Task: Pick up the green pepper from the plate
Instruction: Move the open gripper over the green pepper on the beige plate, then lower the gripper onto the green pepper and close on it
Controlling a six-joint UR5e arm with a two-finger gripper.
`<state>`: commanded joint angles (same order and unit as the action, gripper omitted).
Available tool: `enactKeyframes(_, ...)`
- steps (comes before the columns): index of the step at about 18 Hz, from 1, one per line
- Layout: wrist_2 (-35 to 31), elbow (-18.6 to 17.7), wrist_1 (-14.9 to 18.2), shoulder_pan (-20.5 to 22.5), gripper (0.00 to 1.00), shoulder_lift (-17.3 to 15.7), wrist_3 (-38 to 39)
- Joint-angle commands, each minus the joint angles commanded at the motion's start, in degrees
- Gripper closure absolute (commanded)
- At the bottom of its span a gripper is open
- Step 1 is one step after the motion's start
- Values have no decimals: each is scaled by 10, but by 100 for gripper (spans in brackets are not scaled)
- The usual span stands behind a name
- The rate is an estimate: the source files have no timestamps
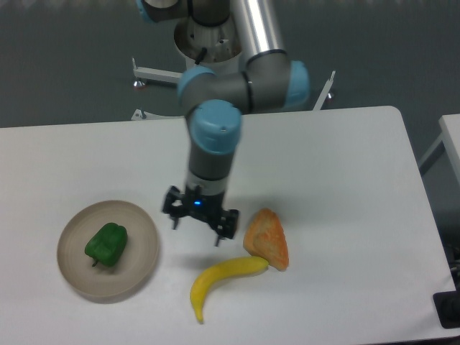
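- The green pepper lies on the plate, just left of centre.
- The gripper, at the plate's three o'clock, seems spread open, holding nothing.
- A banana touches an orange wedge.

Bare table lies between the tool and plate; banana sits right.

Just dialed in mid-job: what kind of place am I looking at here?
Likely a robotics lab test bench rather than a kitchen: a bare white table on a grey floor, toy food such as the green pepper on a plate and a banana, below an open pincer.
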<state>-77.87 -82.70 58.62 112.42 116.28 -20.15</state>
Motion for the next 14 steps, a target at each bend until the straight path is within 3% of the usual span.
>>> enactKeyframes(3, -2, -3, -4, -40, 0, 5, 36)
enactKeyframes(7, -2, -39, -76, -69, 0, 13, 52)
enactKeyframes(14, -3, -44, -83, -89, 0, 37, 49)
